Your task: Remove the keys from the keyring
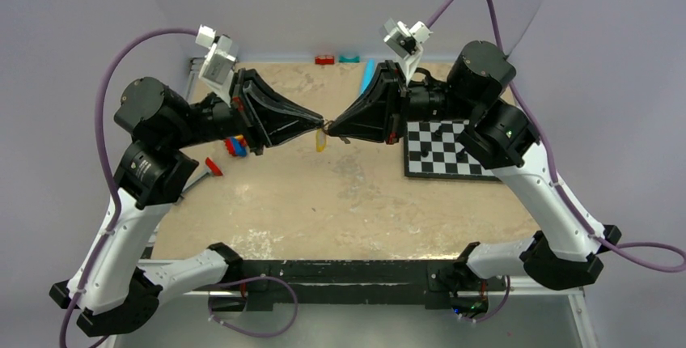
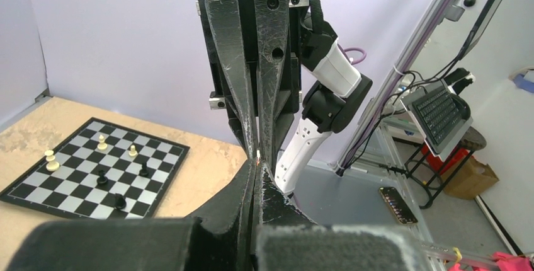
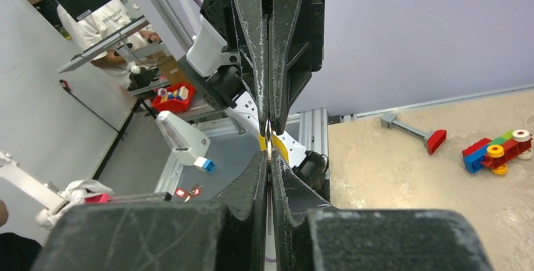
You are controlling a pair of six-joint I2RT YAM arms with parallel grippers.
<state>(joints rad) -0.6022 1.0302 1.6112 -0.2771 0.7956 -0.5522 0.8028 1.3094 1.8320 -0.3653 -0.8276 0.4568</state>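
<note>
Keys [image 1: 321,142]: two, a yellow one hanging under the tips and a grey one sticking out by the right gripper's tips, above the table [image 1: 340,202].
Keyring [image 3: 269,137]: one, between both tips.
Left gripper [image 1: 317,124]: pinched closed on keyring.
Right gripper [image 1: 331,129]: likewise.

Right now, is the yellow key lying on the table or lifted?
Lifted: the key dangles where the left pincer and right pincer meet, above the table.

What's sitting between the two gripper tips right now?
Only the keyring, pinched tip to tip by the left gripper and right gripper. The yellow key and a grey key are on it. The right wrist view shows this best.
</note>
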